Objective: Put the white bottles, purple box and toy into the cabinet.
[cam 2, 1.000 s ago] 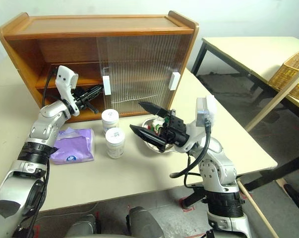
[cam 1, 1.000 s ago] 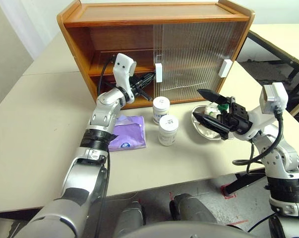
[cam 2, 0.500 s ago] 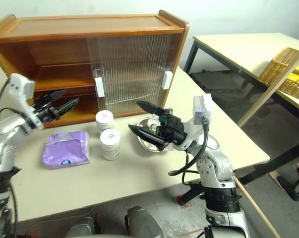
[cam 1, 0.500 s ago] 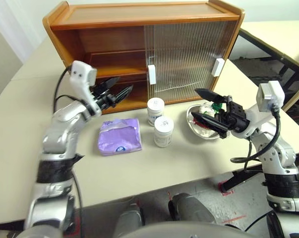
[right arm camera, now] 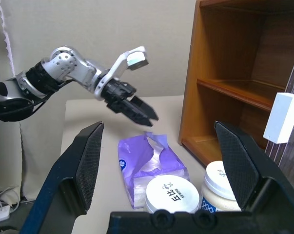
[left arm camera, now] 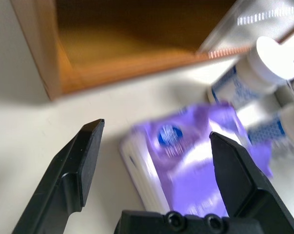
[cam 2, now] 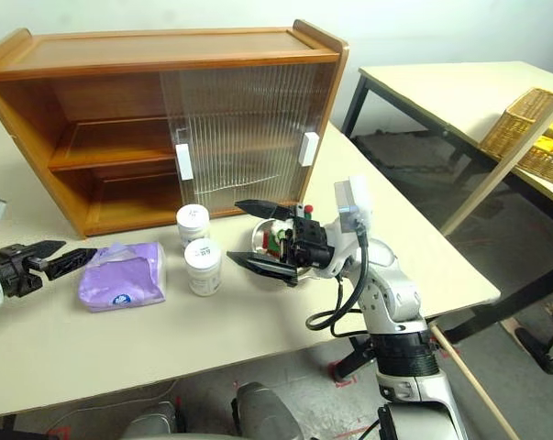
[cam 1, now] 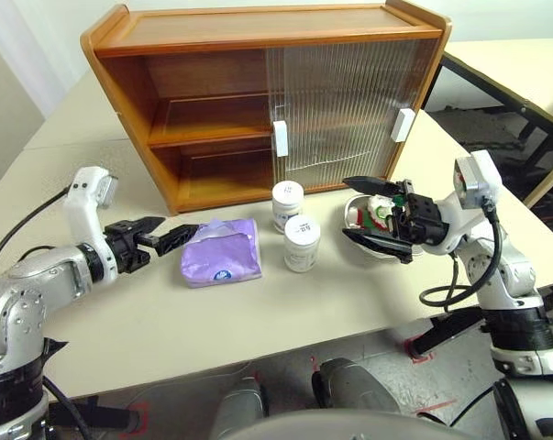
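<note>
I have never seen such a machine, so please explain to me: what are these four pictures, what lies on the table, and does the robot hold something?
It is a humanoid robot with two arms, each ending in two black fingers. Two pictures come from cameras in its head, looking down over the table. The other two come from cameras on its wrists, looking along the fingers. On the table stand a wooden cabinet with its left side open, two white bottles, a purple box and a steel bowl with a toy inside. The left gripper is open beside the purple box. The right gripper is open above the bowl. Neither holds anything.
</note>
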You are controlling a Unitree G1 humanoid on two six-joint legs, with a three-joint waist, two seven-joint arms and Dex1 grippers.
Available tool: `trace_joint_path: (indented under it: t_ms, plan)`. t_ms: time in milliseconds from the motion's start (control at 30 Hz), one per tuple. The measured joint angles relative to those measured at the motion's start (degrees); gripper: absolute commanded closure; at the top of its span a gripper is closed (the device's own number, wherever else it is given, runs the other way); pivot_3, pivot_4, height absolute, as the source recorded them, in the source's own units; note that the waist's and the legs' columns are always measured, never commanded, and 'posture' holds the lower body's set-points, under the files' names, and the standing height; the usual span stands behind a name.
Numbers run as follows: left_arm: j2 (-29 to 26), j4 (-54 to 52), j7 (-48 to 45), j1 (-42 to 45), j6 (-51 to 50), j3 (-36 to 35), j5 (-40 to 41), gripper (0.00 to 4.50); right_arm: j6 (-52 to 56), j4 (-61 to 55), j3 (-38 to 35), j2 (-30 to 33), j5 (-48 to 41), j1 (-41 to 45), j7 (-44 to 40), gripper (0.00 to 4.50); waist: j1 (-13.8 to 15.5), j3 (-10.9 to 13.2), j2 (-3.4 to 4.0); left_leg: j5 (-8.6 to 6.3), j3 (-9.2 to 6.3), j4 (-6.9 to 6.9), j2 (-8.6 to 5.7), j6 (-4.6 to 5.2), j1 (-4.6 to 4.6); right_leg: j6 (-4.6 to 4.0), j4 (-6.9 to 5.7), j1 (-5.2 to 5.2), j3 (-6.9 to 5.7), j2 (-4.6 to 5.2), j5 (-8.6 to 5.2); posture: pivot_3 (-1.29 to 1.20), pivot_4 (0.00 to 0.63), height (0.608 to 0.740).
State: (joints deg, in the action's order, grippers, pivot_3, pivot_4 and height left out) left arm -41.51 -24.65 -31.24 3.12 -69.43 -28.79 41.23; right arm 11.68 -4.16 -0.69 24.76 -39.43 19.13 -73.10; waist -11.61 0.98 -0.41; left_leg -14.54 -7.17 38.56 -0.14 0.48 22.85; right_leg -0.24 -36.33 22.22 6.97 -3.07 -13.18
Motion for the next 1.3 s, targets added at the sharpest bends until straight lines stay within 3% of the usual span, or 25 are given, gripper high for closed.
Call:
trace_joint_path:
  t_ms: [67, 267, 467, 533, 733, 900, 1300]
  plan:
    - [0.0, -1.0, -0.1, -0.9, -2.0, 0.1, 1.9, 0.05, 0.0, 0.0, 0.0, -0.1, 0.0, 0.0, 0.0, 0.0, 0.1, -0.1, 0.06, -0.02, 0.02, -0.07, 0.08, -0.04, -0.01, -0.09, 0.0, 0.04, 0.0, -0.04, -0.03, -0.23, 0.013, 0.74]
    - [-0.7, -2.4, 0.8, -5.2, -5.0, 8.8, 1.5, 1.92, 0.0, 0.0, 0.9, 0.2, 1.4, 0.1, 0.0, 0.0, 0.4, -0.3, 0.26, -0.03, 0.12, -0.33, 0.25, -0.14, -0.01, -0.24, -0.04, 0.03, -0.01, -0.14, -0.09, -0.23, 0.011, 0.74]
    - [2.2, 2.4, 4.1, -4.4, -2.0, 9.7, -1.6, 4.02, -0.1, 0.0, 1.5, 0.2, 2.1, 0.1, -0.1, 0.0, 1.0, -0.6, 0.52, 0.08, 0.13, -0.57, 0.3, -0.23, -0.29, -0.34, -0.05, 0.02, -0.01, -0.18, -0.06, -0.23, 0.004, 0.74]
    - [2.7, 4.1, 4.2, -4.1, -0.2, 9.4, -2.2, 4.47, -0.3, 0.2, 1.5, 0.2, 2.2, 0.1, -0.1, 0.0, 1.2, -0.6, 0.52, 0.07, 0.12, -0.62, 0.29, -0.25, -0.55, -0.38, -0.05, -0.11, -0.01, -0.19, -0.05, -0.23, 0.003, 0.74]
    - [10.0, 4.7, 5.4, 0.9, 3.6, 2.2, 1.9, 4.47, -0.5, 1.4, 1.1, 1.0, 2.2, 0.4, -0.2, 0.0, 1.7, -0.6, 0.47, 0.12, 0.08, -0.62, 0.25, -0.38, -0.61, -0.5, -0.05, -0.21, 0.0, -0.18, 0.02, -0.21, 0.001, 0.74]
    - [12.2, 1.6, 10.6, 8.9, 2.5, -5.2, 9.5, 4.47, -0.5, 2.2, 1.0, 1.2, 2.2, 0.8, -0.9, 0.0, 2.1, -0.7, 0.41, 0.24, 0.2, -0.64, 0.27, -0.33, -0.58, -0.44, -0.06, -0.52, 0.02, -0.28, 0.02, -0.19, 0.002, 0.74]
    - [16.6, -0.4, 23.1, 17.6, 2.5, -5.3, 23.0, 4.47, -0.5, 4.1, 1.1, 1.0, 2.2, 2.6, -2.5, 0.0, 4.2, -0.6, 0.3, 0.27, 0.38, -0.62, 0.29, -0.33, -1.18, -0.33, -0.06, -1.09, 0.1, -0.48, -0.05, -0.18, 0.0, 0.74]
